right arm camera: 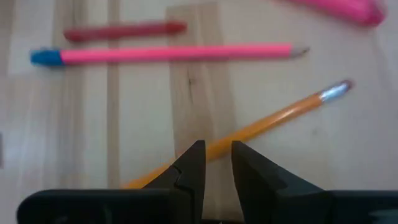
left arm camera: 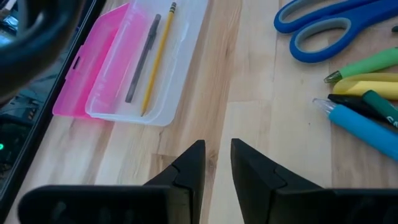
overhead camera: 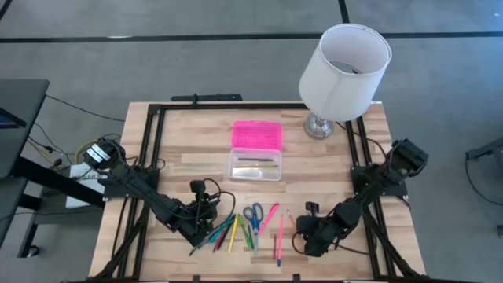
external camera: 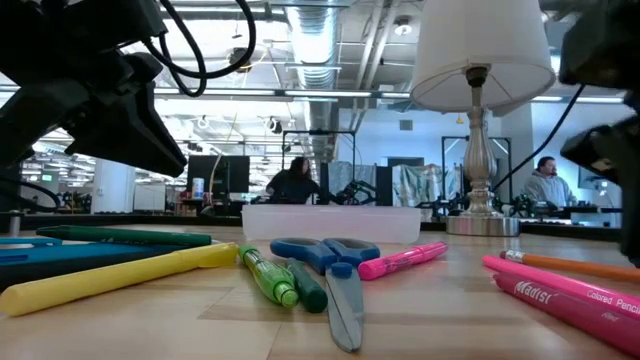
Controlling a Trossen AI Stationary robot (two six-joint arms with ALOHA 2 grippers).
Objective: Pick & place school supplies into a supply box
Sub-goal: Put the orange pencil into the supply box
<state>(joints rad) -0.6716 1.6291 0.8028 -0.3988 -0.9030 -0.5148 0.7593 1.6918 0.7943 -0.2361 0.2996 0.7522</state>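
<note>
A: Start at the near edge. What is the right claw (overhead camera: 308,229) doing?

B: It hangs low at about five o'clock on the tabletop (overhead camera: 189,157). In its wrist view the fingers (right arm camera: 189,163) stand nearly together, a narrow slot between them, with an orange pencil (right arm camera: 249,130) running under the tips. I can't tell whether they touch it; it doesn't look pinched.

A: And the left claw (overhead camera: 206,211)?

B: At about seven o'clock, beside the fan of supplies. Its fingers (left arm camera: 189,168) also show only a slim gap, with bare wood below. It is gripping nothing.

A: Where is the rest?

B: Between the claws, around six o'clock: scissors (overhead camera: 252,213), a pink pencil (overhead camera: 279,240), green, yellow and blue pens, loosely fanned and partly overlapping. Farther back, at centre, is the box (overhead camera: 255,167), its pink lid (overhead camera: 256,134) flat toward twelve. A dark pen (left arm camera: 142,60) and a yellow pencil (left arm camera: 158,57) already lie inside.

A: How will the orange pencil handle?

B: I'd judge it light, stiff and slick, prone to rolling. Take it near the middle, across the shaft, so it doesn't tip. The scissors are heavier; grip at the pivot rather than the loops.

A: Anything beyond?

B: A lamp (overhead camera: 343,69) at one o'clock, well clear of the box. Most of the job remains.
</note>
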